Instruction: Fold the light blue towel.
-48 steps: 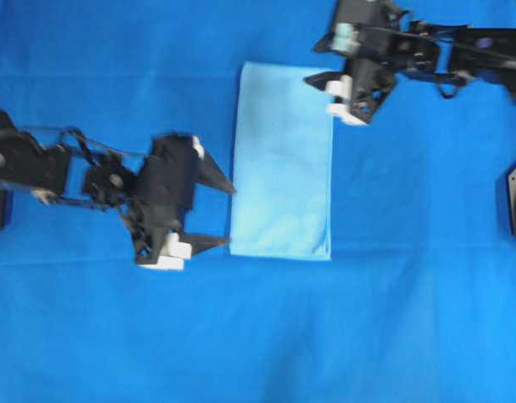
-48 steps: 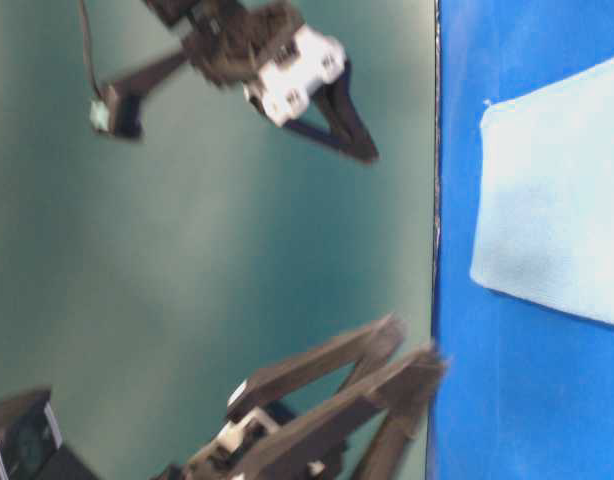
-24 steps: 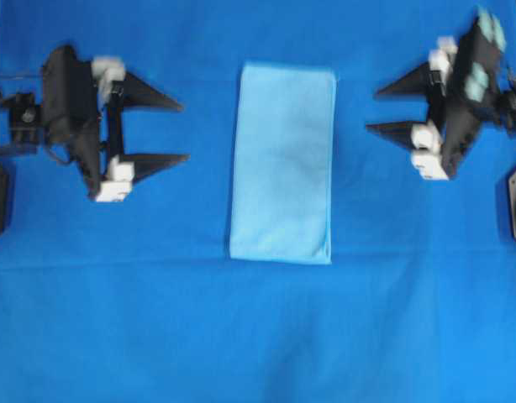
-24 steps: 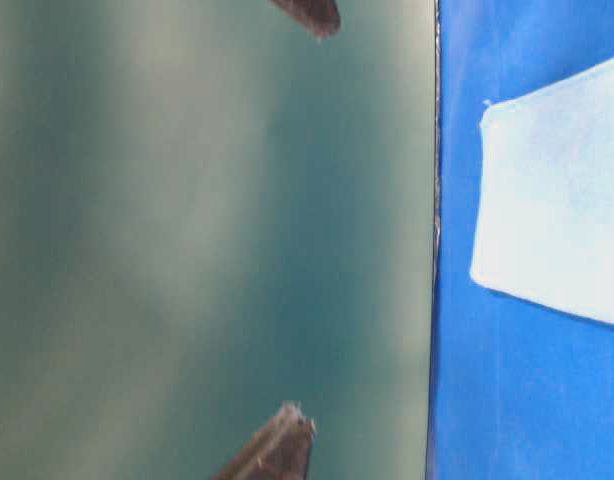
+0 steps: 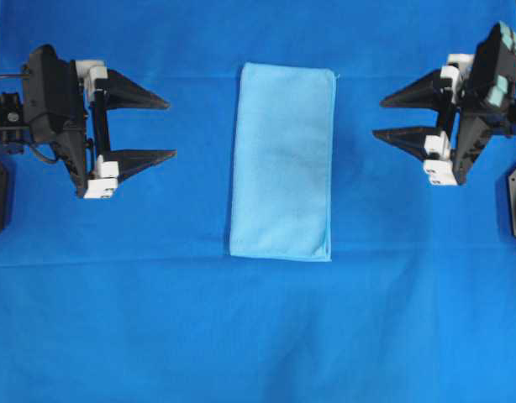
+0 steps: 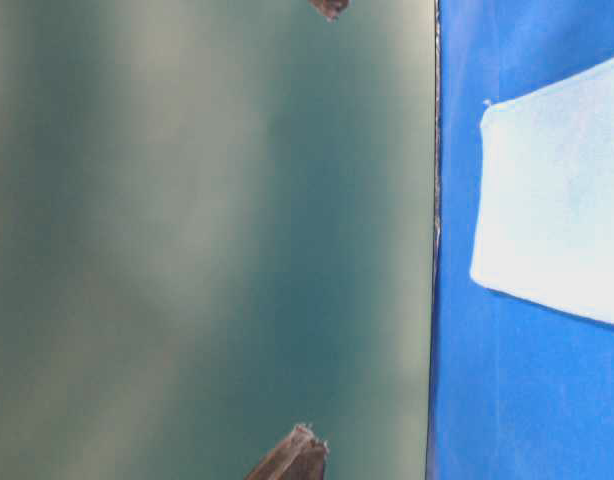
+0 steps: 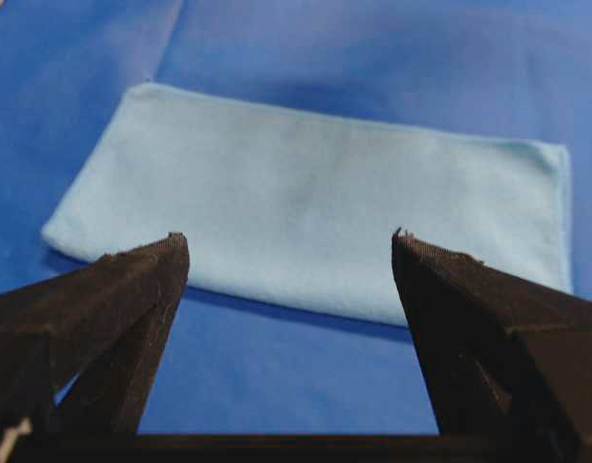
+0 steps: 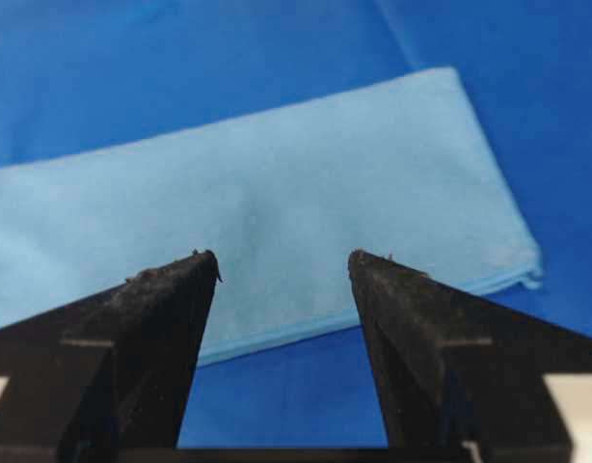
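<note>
Two grippers flank the towel (image 5: 282, 162) from overhead: left gripper (image 5: 170, 128) and right gripper (image 5: 377, 118), fingers apart, both well clear of it. It lies folded into a tall strip mid-bench on the blue cover (image 5: 258, 336). Table-level view shows only one end of the towel. Left wrist view frames the towel (image 7: 315, 222) between spread fingers (image 7: 113, 309). Right wrist view shows the same (image 8: 277, 203).

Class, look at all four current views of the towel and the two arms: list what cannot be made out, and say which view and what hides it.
- Light blue towel: the overhead view does not show how many layers it has.
- Table-level view: the towel runs off the right edge.
- The same view shows only blurred tips of the end effectors, cut by its top and bottom edges.
- Wrist views: both end effectors' fingers hide the table covering below them.
</note>
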Controlling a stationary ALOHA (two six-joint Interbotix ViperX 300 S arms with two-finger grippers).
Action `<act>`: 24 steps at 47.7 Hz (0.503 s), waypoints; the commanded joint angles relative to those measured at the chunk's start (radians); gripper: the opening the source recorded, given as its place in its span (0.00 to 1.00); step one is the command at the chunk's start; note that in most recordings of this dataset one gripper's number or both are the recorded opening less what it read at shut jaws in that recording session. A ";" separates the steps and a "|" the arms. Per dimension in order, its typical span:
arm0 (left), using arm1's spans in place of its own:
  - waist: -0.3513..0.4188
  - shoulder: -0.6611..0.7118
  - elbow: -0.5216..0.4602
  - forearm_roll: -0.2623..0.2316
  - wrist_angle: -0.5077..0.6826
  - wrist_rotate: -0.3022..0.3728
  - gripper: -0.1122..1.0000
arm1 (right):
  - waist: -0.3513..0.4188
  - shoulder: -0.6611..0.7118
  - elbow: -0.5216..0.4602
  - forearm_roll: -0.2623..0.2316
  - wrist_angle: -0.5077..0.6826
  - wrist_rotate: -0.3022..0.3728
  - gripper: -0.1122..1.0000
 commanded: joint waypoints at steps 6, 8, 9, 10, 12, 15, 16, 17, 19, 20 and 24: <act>0.069 0.103 -0.089 0.002 -0.011 0.005 0.83 | -0.101 0.132 -0.100 -0.002 0.006 -0.014 0.65; 0.089 0.133 -0.107 0.002 -0.011 0.006 0.83 | -0.124 0.167 -0.123 -0.006 0.018 -0.017 0.65; 0.100 0.150 -0.117 0.002 -0.011 0.006 0.83 | -0.135 0.187 -0.135 -0.009 0.028 -0.020 0.65; 0.109 0.167 -0.129 0.002 -0.011 0.006 0.83 | -0.147 0.206 -0.147 -0.012 0.037 -0.021 0.65; 0.127 0.206 -0.150 0.002 -0.011 0.006 0.83 | -0.164 0.242 -0.176 -0.023 0.064 -0.025 0.65; 0.160 0.267 -0.189 0.003 -0.008 0.008 0.83 | -0.187 0.304 -0.229 -0.046 0.109 -0.026 0.65; 0.169 0.285 -0.201 0.002 -0.008 0.008 0.83 | -0.192 0.321 -0.244 -0.052 0.120 -0.026 0.65; 0.176 0.302 -0.213 0.003 -0.008 0.008 0.83 | -0.196 0.339 -0.258 -0.060 0.129 -0.026 0.65; 0.193 0.337 -0.236 0.003 -0.006 0.008 0.83 | -0.204 0.371 -0.284 -0.074 0.144 -0.026 0.65; 0.202 0.356 -0.247 0.003 -0.006 0.009 0.83 | -0.207 0.387 -0.296 -0.080 0.150 -0.026 0.65; 0.230 0.425 -0.290 0.003 -0.006 0.028 0.83 | -0.218 0.451 -0.341 -0.103 0.169 -0.026 0.65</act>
